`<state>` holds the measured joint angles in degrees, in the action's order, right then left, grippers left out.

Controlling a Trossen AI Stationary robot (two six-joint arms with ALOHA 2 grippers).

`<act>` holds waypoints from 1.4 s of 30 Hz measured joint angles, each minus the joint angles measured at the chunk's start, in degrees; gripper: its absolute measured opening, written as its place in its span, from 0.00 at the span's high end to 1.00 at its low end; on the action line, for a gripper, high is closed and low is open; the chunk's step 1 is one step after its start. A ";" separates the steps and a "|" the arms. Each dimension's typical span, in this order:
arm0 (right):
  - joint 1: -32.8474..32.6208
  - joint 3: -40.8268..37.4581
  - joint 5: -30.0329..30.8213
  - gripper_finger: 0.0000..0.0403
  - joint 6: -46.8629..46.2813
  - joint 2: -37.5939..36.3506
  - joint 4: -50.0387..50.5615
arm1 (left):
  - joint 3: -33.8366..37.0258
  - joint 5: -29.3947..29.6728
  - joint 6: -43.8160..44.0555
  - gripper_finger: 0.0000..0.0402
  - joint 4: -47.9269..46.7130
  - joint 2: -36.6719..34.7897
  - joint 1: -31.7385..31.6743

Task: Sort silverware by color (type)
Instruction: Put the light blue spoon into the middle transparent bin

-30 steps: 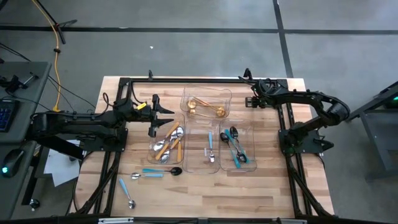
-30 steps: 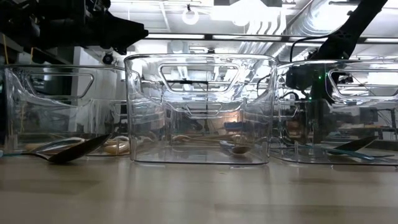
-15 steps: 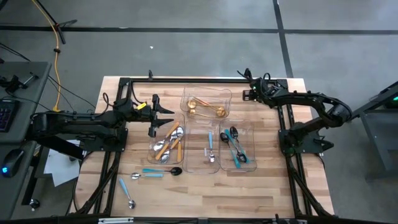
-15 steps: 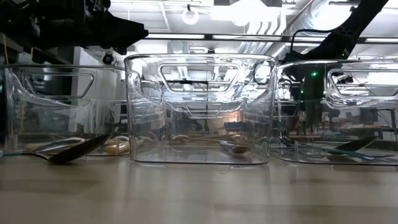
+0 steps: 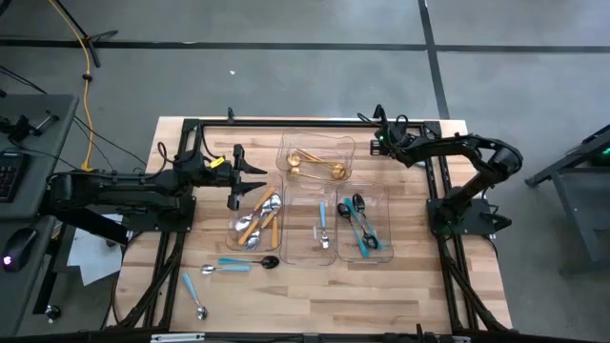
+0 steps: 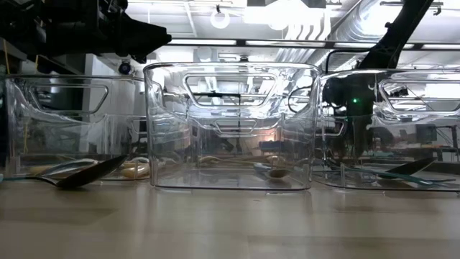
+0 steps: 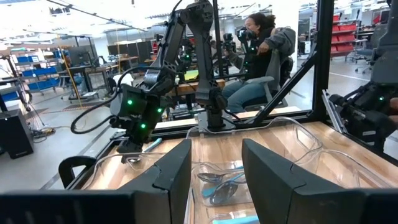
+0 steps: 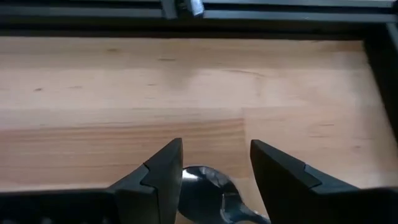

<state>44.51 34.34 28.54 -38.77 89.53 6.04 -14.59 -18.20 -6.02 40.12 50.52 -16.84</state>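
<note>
My right gripper [image 5: 380,140] is open at the table's far right, beside the tray of gold silverware [image 5: 315,164], and tips downward. A spoon's silver bowl [image 8: 204,185] lies on the wood between its fingers; the left wrist view shows a teal handle [image 7: 150,144] under that gripper. My left gripper [image 7: 214,180] hovers open and level at the left [image 5: 255,178], above the tray of orange-handled pieces [image 5: 259,221]. Light-blue-handled pieces [image 5: 322,236] and teal-handled ones [image 5: 360,225] lie in two more trays. Two light-blue spoons [image 5: 229,264] [image 5: 193,294] and a dark spoon [image 5: 270,261] lie loose near the front left.
Four clear plastic trays [image 5: 286,195] stand together mid-table; in the low view their walls [image 6: 231,126] fill the frame. Black frame rails [image 5: 286,124] run along the far edge and both sides. Bare wood [image 5: 381,295] lies at the front right. A person sits beyond the table [image 7: 261,43].
My right gripper has moved toward the table's far edge and slightly left, and has tipped further downward over the spoon. Its fingers have stayed open. My left arm has kept still.
</note>
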 joint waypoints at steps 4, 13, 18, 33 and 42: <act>0.08 0.58 -4.15 0.57 0.10 0.08 0.39 | 0.00 -0.02 -0.03 0.68 0.00 0.00 0.00; 0.15 0.75 -15.71 0.57 0.28 -0.11 0.12 | 0.00 -0.02 -0.04 0.68 0.00 0.01 -0.01; 0.17 0.86 -19.89 0.57 0.37 -0.17 1.20 | 0.00 0.00 -0.02 0.68 -0.02 0.01 0.02; -1.59 0.20 -28.92 0.57 -0.02 -9.51 13.57 | 0.00 -0.01 0.00 0.68 -0.64 0.00 -0.01; -4.35 0.46 -14.18 0.57 0.10 -18.33 14.61 | 0.00 -0.02 1.36 0.68 -1.15 -0.01 0.00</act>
<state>40.16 34.80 14.36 -38.67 71.20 20.64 -14.59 -18.22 -4.67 38.97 50.51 -16.84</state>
